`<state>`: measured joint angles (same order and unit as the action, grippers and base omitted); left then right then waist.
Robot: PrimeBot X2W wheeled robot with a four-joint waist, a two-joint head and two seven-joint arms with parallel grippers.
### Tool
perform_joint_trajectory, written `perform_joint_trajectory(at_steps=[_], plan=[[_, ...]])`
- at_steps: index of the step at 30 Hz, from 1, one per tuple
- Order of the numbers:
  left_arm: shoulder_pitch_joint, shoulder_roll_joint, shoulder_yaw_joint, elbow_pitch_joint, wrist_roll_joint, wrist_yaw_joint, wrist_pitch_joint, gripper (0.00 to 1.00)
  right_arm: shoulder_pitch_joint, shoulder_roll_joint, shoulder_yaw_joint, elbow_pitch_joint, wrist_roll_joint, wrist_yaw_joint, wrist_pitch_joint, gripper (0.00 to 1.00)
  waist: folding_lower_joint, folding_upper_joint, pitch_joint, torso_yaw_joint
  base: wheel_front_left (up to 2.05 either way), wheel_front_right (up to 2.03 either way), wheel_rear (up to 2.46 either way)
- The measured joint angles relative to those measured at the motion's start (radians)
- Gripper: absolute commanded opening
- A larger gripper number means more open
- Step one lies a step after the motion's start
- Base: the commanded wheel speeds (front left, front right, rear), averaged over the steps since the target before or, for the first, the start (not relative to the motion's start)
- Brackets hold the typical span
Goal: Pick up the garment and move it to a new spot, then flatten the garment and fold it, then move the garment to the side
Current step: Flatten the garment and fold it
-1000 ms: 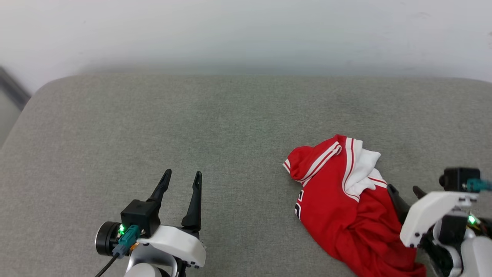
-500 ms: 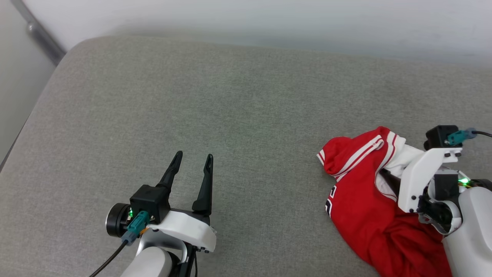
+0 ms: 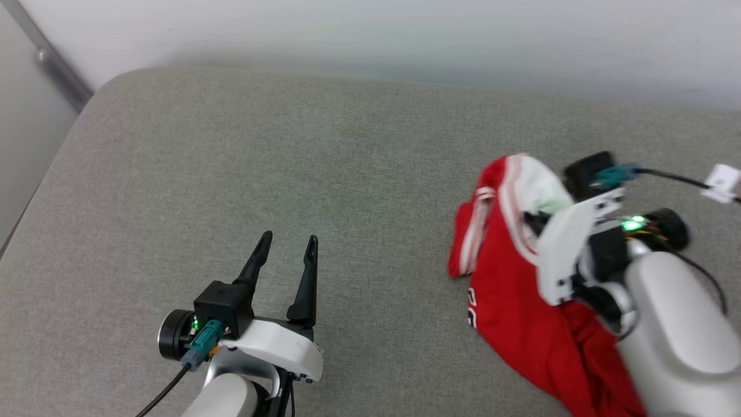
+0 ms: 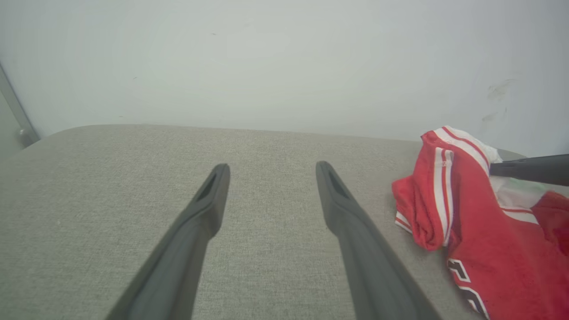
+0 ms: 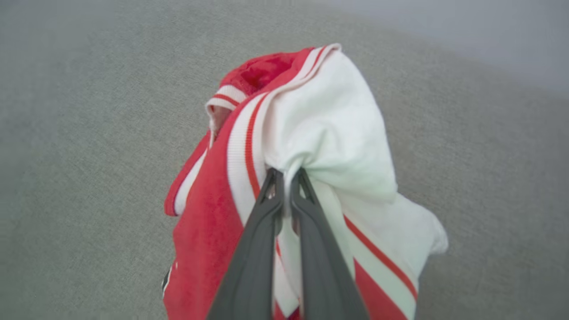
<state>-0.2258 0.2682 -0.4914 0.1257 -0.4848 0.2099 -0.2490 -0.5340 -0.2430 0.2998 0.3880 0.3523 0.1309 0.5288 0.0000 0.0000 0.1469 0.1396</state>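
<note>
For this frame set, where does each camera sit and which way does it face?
Head view: high on the robot, looking down at the grey cushion and garment; shows left tool, open, and pale right forearm.
Left wrist view: low over the cushion, facing the wall along the left tool's fingers.
Right wrist view: above the cushion, looking down the right tool, shut on the garment's white sleeve.
Shared: the garment appears in all three.
</note>
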Motion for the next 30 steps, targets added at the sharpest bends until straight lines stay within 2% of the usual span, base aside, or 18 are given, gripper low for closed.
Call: perform_joint_trajectory(at_steps=[5,11,12,13,17,25,30], plan=[[0.0,-0.001,-0.007,-0.001,-0.003,0.0,0.0,1.0,0.009,0.072,0.173,-0.071,-0.012,0.0,0.029,0.0,0.0,0.0,-0.007,-0.008,0.0,0.0,0.0],[0.001,-0.002,-0.014,-0.002,-0.006,0.0,0.004,1.0,0.093,0.135,0.334,-0.076,0.03,0.0,0.039,0.0,0.0,0.0,-0.008,-0.003,0.0,0.0,0.0],[0.002,-0.003,-0.015,-0.001,-0.008,0.0,0.004,1.0,0.108,0.144,0.35,-0.07,0.043,0.0,0.035,0.32,0.0,0.0,-0.008,-0.002,0.0,0.0,0.0],[0.002,-0.003,-0.016,-0.001,-0.008,0.0,0.004,1.0,0.124,0.15,0.363,-0.062,0.05,0.0,0.028,1.0,0.0,0.0,-0.01,-0.001,0.0,0.0,0.0],[0.006,-0.002,-0.013,-0.002,-0.011,0.003,0.004,1.0,0.158,0.16,0.375,-0.055,0.054,0.0,-0.053,1.0,0.0,0.0,-0.009,-0.003,0.0,0.0,0.0],[0.023,0.012,-0.003,-0.005,-0.014,0.019,0.004,1.0,0.225,0.164,0.322,-0.163,0.042,0.0,-0.34,1.0,0.0,0.0,-0.025,-0.034,0.0,0.0,0.0],[0.04,0.024,0.002,-0.01,-0.02,0.029,0.006,1.0,0.282,0.161,0.222,-0.198,0.032,0.0,-0.378,1.0,0.0,0.0,-0.048,-0.061,0.0,0.0,0.0]])
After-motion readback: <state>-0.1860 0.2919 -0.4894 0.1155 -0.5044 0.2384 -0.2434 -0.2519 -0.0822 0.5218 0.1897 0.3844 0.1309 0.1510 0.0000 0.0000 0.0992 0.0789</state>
